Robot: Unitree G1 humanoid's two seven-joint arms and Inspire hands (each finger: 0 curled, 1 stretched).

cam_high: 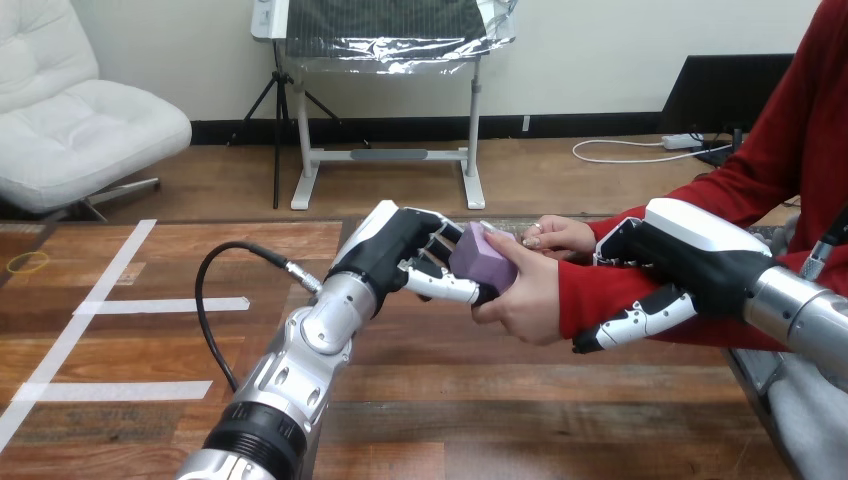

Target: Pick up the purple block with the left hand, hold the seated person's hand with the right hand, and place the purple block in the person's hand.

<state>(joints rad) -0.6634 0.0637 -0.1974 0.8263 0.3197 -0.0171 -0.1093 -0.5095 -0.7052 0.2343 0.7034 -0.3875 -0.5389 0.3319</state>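
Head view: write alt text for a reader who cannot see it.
The robot's left hand holds a purple block against the person's nearer hand, both gripping it above the wooden table. The robot's right hand hovers empty over that arm's red sleeve.

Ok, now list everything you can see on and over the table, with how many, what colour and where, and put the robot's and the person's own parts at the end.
table: one, brown wood, across the lower view.
tape strips: several, white, flat on the table's left part.
purple block: one, purple, above the table's middle, between the robot's fingers and the person's palm.
person's nearer hand: one, red sleeve, cupped under the block and touching it.
person's farther hand: one, just behind the block.
left hand: one, black and white, fingers and thumb curled round the block.
right hand: one, black and white, at the right, fingers curled on nothing, above the person's forearm.
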